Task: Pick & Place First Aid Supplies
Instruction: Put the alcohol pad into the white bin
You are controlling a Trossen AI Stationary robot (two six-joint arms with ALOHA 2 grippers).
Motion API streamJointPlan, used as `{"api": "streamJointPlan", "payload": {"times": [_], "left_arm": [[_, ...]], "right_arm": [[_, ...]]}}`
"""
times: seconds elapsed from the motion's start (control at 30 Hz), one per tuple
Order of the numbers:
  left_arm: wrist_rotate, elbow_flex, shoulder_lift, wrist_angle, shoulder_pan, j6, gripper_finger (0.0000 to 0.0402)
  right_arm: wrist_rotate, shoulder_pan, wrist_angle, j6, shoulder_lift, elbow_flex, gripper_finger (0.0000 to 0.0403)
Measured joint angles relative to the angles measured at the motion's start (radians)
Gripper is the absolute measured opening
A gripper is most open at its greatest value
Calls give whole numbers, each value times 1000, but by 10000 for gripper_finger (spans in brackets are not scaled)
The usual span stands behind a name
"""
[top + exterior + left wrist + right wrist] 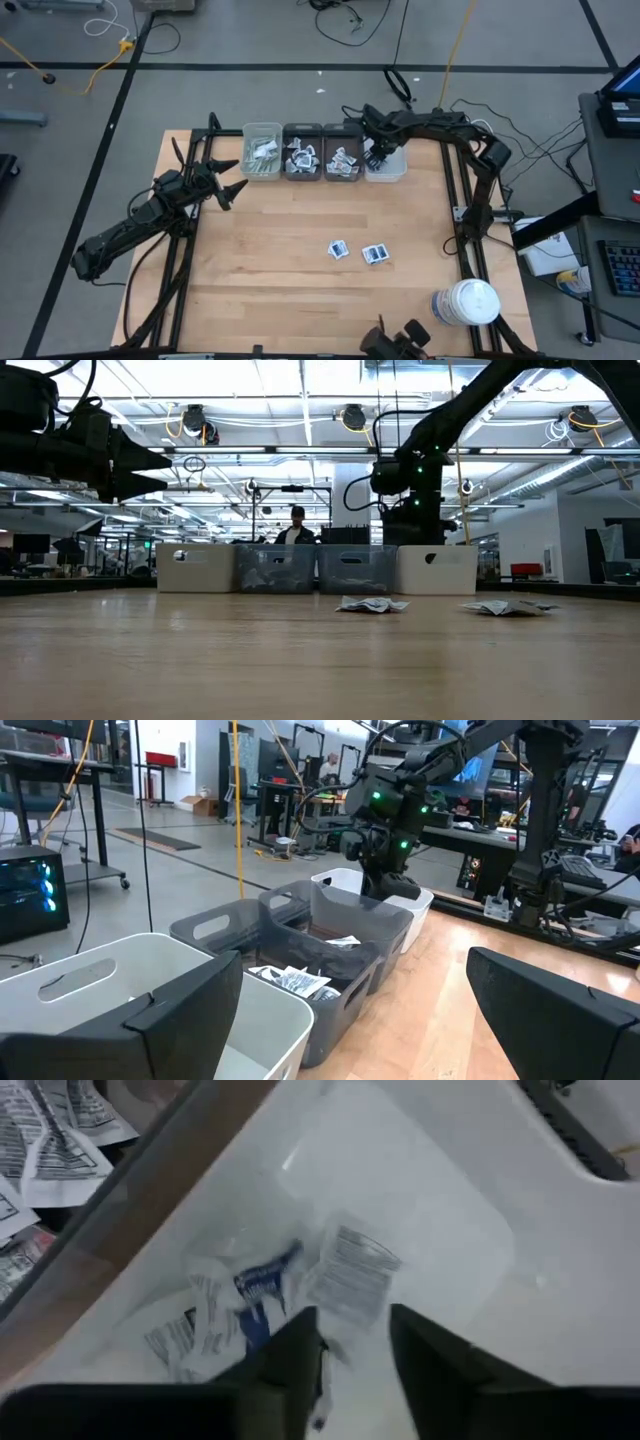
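The big white jar (466, 302) sits lower right, two sachets (357, 251) lie flat mid-table side by side, the right gripper (378, 155), fingers slightly parted, hangs over the white bin (392, 168), and the left gripper (226, 178) gapes wide.

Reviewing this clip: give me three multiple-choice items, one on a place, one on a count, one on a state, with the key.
1. Where is the right gripper?
A. Over the white bin at the right end of the row
B. Beside the jar
C. Over the loose sachets

2. How many bins stand in the row?
A. Two
B. Four
C. Six

3. How is the left gripper?
A. Shut on a sachet
B. Open and empty
C. Down inside a bin

Key: 1 A, the high view shows it above that bin; 2 B, four side by side; 3 B, its fingers are spread with nothing between.
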Motion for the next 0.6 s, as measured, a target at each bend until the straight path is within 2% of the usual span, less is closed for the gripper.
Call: {"api": "streamJointPlan", "payload": {"times": [0.2, 0.3, 0.43, 0.6], "left_arm": [[0, 0, 0, 0, 0, 0, 392], [0, 0, 0, 0, 0, 0, 392], [0, 0, 0, 0, 0, 0, 392], [0, 0, 0, 0, 0, 0, 392]], "right_arm": [[55, -1, -37, 19, -36, 8, 198], [2, -3, -48, -11, -72, 10, 226], [-97, 4, -115, -47, -119, 11, 234], [-243, 29, -218, -141, -175, 11, 220]]}}
